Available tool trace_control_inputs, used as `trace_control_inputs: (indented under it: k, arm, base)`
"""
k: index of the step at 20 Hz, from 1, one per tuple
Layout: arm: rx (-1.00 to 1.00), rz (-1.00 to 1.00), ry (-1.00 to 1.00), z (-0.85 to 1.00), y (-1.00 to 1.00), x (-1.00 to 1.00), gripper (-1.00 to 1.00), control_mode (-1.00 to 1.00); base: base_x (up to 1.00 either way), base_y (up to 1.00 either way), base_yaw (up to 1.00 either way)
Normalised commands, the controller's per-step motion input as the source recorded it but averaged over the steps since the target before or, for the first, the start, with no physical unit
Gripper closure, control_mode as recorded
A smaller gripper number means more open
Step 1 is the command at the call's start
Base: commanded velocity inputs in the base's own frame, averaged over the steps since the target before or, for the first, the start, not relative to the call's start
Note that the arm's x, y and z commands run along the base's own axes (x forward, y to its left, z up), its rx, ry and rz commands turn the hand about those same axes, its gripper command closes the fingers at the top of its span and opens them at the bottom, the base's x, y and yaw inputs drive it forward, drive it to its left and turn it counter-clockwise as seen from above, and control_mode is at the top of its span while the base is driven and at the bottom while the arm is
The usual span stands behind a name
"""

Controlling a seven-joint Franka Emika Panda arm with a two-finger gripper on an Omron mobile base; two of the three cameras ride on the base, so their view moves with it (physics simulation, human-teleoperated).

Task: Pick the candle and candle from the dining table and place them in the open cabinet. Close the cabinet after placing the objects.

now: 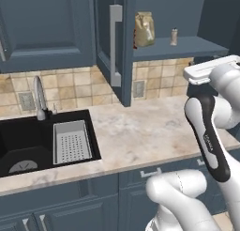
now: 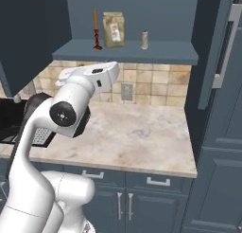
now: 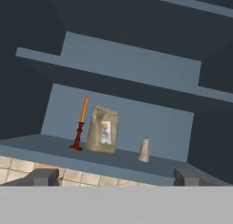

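A dark blue kitchen wall, tiled in beige below, frames the open cabinet (image 2: pixel 124 52), whose doors stand swung out on either side of its blue shelf. On that shelf the slender dark red candle (image 2: pixel 96 35) stands upright at the left end, just beside a brown paper bag (image 2: pixel 114 30); a small grey shaker (image 2: pixel 144 40) stands apart to the bag's right, with bare shelf running on to the right wall. All three sit back from the shelf's front edge. In the hand view, the gripper (image 3: pixel 116 176) hangs below and in front of that edge, its fingers (image 3: pixel 43 176) spread wide and holding nothing. The marble-look counter (image 1: pixel 150 127) beneath lies bare between the black sink (image 1: pixel 33 141) and the wall. The left door (image 1: pixel 114 42) juts out over the counter.
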Motion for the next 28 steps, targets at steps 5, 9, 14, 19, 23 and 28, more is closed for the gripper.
trace_control_inputs:
  k: [5,9,14,19,23,28]
  arm:
    - [0.00,0.00,0.00,0.00,0.00,0.00,-1.00,1.00]
    - [0.00,0.00,0.00,0.00,0.00,0.00,-1.00,1.00]
    - [0.00,0.00,0.00,0.00,0.00,0.00,-1.00,1.00]
    - [0.00,0.00,0.00,0.00,0.00,0.00,-1.00,1.00]
    - [0.00,0.00,0.00,0.00,0.00,0.00,-1.00,-1.00]
    - [0.00,0.00,-0.05,0.00,0.00,-0.28,-1.00,-1.00]
  base:
    - [0.13,-0.24,0.02]
    - [0.08,0.00,0.00]
    - [0.00,0.00,0.00]
    - [0.00,0.00,0.00]
    - [0.00,0.00,0.00]
    - [0.00,0.00,0.00]
